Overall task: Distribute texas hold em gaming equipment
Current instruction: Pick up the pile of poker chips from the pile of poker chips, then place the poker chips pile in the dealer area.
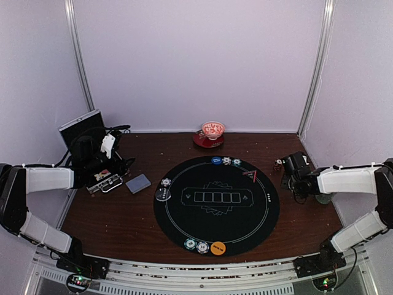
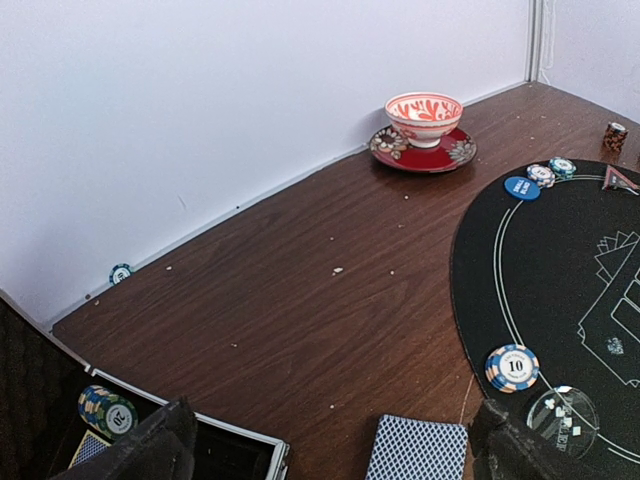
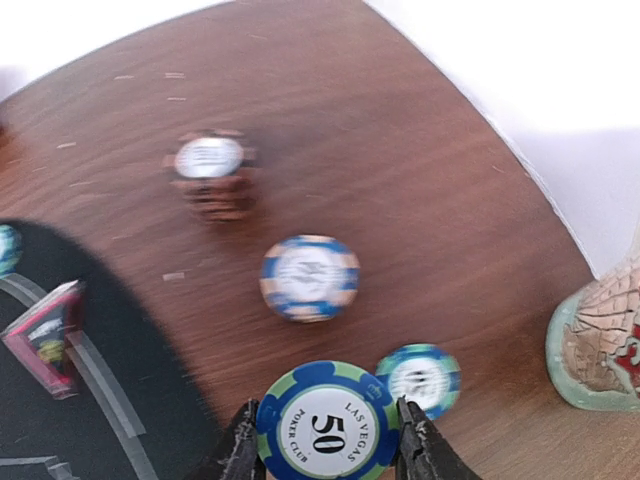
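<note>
A: Brown bench (image 3: 400, 150), just right of the mat (image 3: 100, 430): right fingers (image 3: 240, 450) pinch the 50 chip (image 3: 328, 425) by its rim.
B: Thin hold; it may pivot out or bump the teal chip (image 3: 420, 378) beside it. Left fingers (image 2: 140, 450) gape, empty.

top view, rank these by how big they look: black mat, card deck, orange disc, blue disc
1. black mat, by far the largest
2. card deck
3. orange disc
4. blue disc, though it lies farther from the camera, so the two discs may really match
</note>
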Available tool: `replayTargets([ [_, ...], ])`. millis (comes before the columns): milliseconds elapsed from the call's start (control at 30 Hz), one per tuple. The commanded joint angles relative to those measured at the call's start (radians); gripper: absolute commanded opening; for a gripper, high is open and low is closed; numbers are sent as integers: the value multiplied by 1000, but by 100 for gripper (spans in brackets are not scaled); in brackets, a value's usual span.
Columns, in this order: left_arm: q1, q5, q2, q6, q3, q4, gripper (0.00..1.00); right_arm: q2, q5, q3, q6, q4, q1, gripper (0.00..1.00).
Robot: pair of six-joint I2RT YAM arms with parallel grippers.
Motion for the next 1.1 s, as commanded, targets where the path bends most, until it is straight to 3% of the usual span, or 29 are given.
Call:
replayTargets([
  [0,0,-3,-7,1,25,34,98,-40,38,100,-45,-42,118,15],
  [167,0,-10,-6,-1,25,33,98,62,14,311,-103,-79,269,15],
  [333,0,-14,-19,-3,20,36,98,314,-17,618,-213,-124,381,15],
  [700,2,-10,-16,-2,20,39,98,854,-256,1253,-436,-118,488,15],
  [900,3,-10,-17,1,19,40,98,1045,-394,1469,-437,-113,493,15],
  [1067,2,-9,-15,0,19,41,98,1109,-457,1521,-416,-81,499,15],
])
